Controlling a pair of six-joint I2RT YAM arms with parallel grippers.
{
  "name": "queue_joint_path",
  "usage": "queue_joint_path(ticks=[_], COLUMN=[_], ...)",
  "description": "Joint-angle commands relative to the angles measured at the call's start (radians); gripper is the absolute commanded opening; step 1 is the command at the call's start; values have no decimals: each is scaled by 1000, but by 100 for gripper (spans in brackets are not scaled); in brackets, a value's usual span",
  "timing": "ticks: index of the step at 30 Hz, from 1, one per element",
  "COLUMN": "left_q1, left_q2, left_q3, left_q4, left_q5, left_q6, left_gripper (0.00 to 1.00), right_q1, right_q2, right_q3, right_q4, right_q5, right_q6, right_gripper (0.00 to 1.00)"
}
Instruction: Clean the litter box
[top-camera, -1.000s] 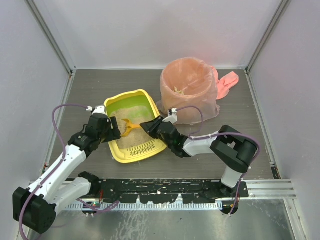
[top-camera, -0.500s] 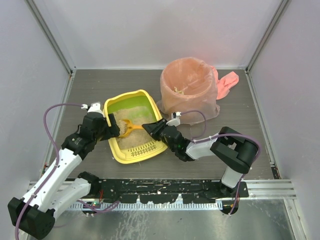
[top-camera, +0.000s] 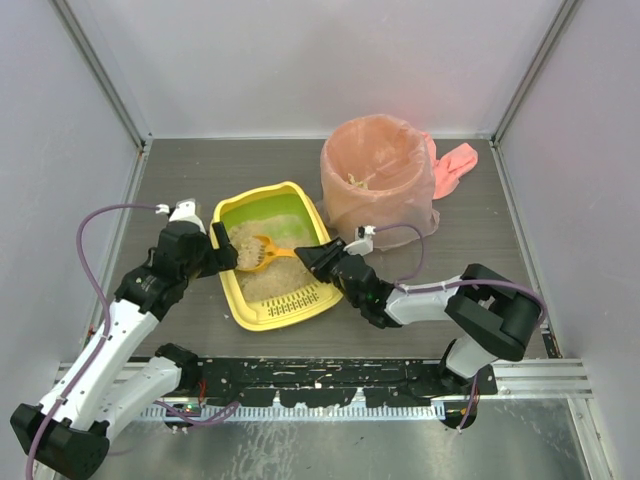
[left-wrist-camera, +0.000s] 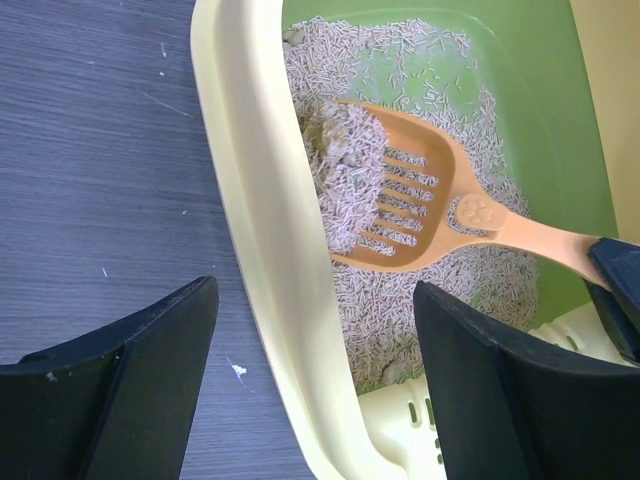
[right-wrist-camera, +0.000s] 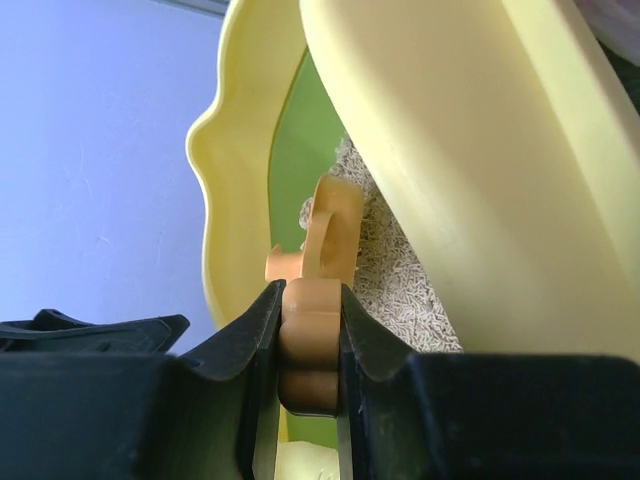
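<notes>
The yellow litter box (top-camera: 255, 192) with green inner wall and beige litter lies left of centre, its slotted ledge (top-camera: 297, 298) nearest me. My right gripper (top-camera: 310, 259) is shut on the handle of the small orange slotted scoop (top-camera: 258, 254). The scoop head (left-wrist-camera: 410, 200) holds a clump of litter just above the litter bed, by the left wall. In the right wrist view the jaws (right-wrist-camera: 310, 300) clamp the handle end (right-wrist-camera: 312, 340). My left gripper (top-camera: 222, 256) is open and straddles the box's left rim (left-wrist-camera: 260, 250), one finger outside, one inside, without touching it.
A round bin lined with a pink bag (top-camera: 378, 180) stands right behind the box, with some bits inside. A pink bag tail (top-camera: 455, 168) lies beside it. Enclosure walls close in on the left, right and back. The dark tabletop (left-wrist-camera: 90, 150) shows left of the box.
The right arm's elbow has swung to the right and its gripper has slid a little right with the scoop. The left gripper has risen a little over the box's left rim.
</notes>
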Motion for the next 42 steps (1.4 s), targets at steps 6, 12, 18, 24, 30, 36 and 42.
queue_joint_path(ticks=[6,12,18,24,30,36,42], left_q1=[-2,-2,-2,-2,-3,-2,-2], left_q2=[-26,-41,-75,-98,-113,-135,-142], left_q3=[35,53,87,107,108,97,90], left_q4=[-7,-27,-53,-68,-79,-84,-86], left_q5=[-4,-11,-32,-57,-66,-75,-77], left_q6=[-6,-2,2,9,6,-5,-11], left_gripper=[81,81,82,82,82,82,81], right_q1=[5,4,-2,-8,-31,-100,-143], right_q2=[-114,-160,-230,-311,-363,-305,-199], right_q3=[-11,-44,-91,-157,-231,-302,-312], right_q4=[44,51,57,106,198,416,598], right_q5=[76,93,98,100,73,-34,-123], right_q6=[-20,-16,-16,-15,22,121,169], right_gripper=[1,1,1,1,1,1,1])
